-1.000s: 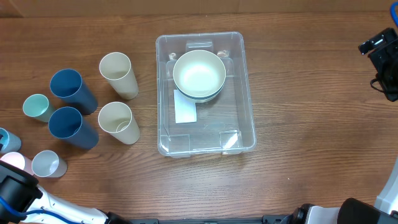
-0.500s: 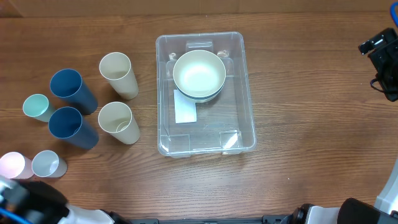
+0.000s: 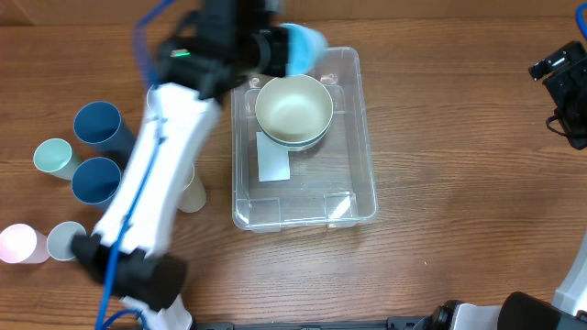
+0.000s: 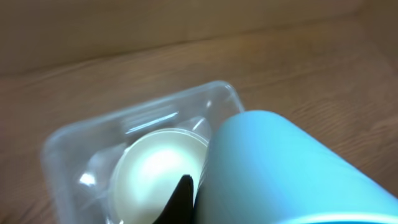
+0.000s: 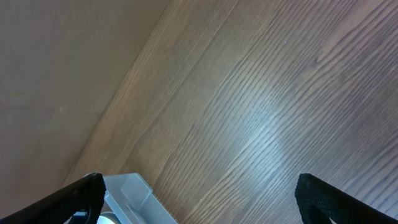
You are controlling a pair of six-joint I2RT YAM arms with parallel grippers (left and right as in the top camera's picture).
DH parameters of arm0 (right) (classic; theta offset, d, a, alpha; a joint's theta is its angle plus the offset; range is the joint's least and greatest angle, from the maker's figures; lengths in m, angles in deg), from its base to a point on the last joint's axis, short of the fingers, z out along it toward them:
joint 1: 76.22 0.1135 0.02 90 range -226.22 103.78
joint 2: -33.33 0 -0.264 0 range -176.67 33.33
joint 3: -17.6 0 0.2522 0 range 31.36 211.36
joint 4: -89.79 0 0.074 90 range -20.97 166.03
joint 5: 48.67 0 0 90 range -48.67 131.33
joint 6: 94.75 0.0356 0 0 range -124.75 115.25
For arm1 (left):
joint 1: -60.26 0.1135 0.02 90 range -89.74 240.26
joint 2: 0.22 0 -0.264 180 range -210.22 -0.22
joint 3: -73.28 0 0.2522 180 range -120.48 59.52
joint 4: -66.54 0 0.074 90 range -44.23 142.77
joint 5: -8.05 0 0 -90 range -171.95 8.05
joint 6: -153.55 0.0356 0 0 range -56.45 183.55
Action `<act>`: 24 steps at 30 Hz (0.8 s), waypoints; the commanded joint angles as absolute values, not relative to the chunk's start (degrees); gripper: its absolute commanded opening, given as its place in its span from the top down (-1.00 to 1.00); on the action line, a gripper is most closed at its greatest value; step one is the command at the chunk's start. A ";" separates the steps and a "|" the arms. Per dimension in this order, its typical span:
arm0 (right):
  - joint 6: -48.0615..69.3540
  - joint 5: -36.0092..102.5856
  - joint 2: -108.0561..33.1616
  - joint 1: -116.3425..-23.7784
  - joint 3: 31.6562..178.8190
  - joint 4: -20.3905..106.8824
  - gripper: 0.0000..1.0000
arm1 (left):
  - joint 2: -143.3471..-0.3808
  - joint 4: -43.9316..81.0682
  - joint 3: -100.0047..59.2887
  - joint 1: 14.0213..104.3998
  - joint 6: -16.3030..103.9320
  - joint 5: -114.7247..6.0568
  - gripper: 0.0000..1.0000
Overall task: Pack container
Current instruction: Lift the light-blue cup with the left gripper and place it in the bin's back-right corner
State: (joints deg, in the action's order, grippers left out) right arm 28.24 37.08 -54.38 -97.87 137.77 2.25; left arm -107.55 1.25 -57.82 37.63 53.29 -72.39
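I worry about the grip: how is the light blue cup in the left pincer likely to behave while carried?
The light blue cup looks like smooth plastic, so probably light, stiff, and perhaps slippery in the left pincer. It seems to lie sideways over the container rim; being round, it would likely roll if released so.

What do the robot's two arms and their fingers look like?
The left arm has white links, black joints and a blue cable running along it. The right arm is black and blocky at its end, and its fingers are black too.
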 commanded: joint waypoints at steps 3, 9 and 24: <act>28.50 37.19 -53.85 -97.83 138.21 2.38 -1.00 | -120.29 10.82 -57.84 33.58 56.28 -76.34 0.92; 28.50 37.19 -53.85 -97.83 138.21 2.38 -1.00 | -128.05 18.71 -57.84 33.71 56.94 -80.91 0.92; 28.50 37.19 -53.85 -97.83 138.21 2.38 -1.00 | -133.01 20.17 -57.84 33.61 57.16 -80.87 0.81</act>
